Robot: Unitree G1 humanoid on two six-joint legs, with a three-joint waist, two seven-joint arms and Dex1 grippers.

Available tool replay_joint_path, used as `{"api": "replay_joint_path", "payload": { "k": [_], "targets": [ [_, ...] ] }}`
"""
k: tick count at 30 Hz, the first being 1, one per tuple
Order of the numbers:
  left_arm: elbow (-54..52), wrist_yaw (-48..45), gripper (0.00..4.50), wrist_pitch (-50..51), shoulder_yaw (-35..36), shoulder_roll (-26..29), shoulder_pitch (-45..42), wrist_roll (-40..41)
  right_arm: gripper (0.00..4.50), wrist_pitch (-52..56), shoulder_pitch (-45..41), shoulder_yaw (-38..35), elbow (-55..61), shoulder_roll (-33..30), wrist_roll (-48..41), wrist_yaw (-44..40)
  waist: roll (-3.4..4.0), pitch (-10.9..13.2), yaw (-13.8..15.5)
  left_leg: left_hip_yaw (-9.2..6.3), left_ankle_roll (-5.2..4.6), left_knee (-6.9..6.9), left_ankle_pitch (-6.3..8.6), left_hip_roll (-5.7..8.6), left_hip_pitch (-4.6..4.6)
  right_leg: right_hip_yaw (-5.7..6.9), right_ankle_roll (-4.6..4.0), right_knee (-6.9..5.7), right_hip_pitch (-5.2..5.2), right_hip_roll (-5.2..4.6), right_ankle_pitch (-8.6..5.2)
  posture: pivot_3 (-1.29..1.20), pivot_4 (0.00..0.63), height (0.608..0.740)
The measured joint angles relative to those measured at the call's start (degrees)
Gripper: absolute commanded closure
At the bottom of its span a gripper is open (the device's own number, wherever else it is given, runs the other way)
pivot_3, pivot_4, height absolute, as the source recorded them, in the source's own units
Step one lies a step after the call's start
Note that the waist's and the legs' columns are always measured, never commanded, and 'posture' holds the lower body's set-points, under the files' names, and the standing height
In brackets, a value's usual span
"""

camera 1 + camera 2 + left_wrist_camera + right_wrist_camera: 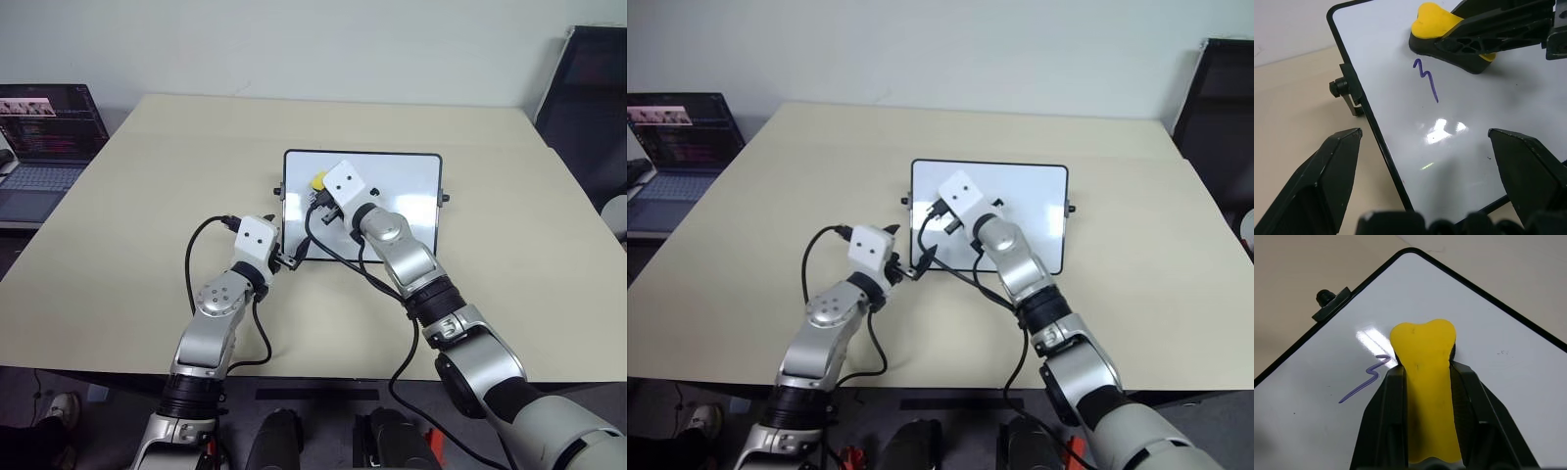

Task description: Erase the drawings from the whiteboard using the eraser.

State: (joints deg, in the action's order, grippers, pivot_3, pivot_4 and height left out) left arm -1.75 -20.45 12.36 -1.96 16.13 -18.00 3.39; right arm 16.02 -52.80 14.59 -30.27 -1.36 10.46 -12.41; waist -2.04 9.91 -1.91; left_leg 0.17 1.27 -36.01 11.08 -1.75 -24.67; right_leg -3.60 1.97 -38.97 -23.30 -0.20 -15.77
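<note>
On the whiteboard (1508,396), eraser (1426,382) lengthwise in right end effector (1425,377) — tip beside drawing (1364,382).

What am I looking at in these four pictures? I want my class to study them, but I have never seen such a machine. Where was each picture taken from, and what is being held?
This is a humanoid robot with two arms, each ending in a two-fingered gripper. Two pictures come from cameras in its head, looking down over a table. The other two come from cameras on its wrists. On the table lies a whiteboard bearing a purple squiggle. A laptop sits off to the robot's left. The right gripper is shut on a yellow eraser, which rests on the board beside the squiggle. The left gripper is open, its fingers astride the board's left edge.
</note>
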Motion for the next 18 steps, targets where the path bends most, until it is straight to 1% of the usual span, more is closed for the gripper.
{"api": "replay_joint_path", "payload": {
  "k": [12, 18],
  "targets": [
    [0.0, 0.0, 0.0, 0.03, -0.04, -0.01, 0.0, -0.03, 3.63, -0.06, 0.0, -0.04, 0.0, 0.06, -0.02, 0.21, 0.0, 0.0, -0.01, 0.0, 0.0, 0.0, 0.0, 0.0, 0.0, -0.01, 0.0, 0.0, 0.0, 0.0, 0.0, 0.0, 0.15, 0.74],
    [0.0, -0.09, 0.0, 0.01, -0.08, -0.09, -0.01, -0.02, 3.63, -0.83, 0.67, -2.22, 1.34, -0.79, -0.74, 1.13, 0.0, 0.0, 0.03, -0.01, 0.0, 0.01, 0.0, 0.0, 0.0, 0.0, 0.0, 0.02, 0.0, 0.0, 0.0, 0.0, 0.15, 0.74]
  ]
}}
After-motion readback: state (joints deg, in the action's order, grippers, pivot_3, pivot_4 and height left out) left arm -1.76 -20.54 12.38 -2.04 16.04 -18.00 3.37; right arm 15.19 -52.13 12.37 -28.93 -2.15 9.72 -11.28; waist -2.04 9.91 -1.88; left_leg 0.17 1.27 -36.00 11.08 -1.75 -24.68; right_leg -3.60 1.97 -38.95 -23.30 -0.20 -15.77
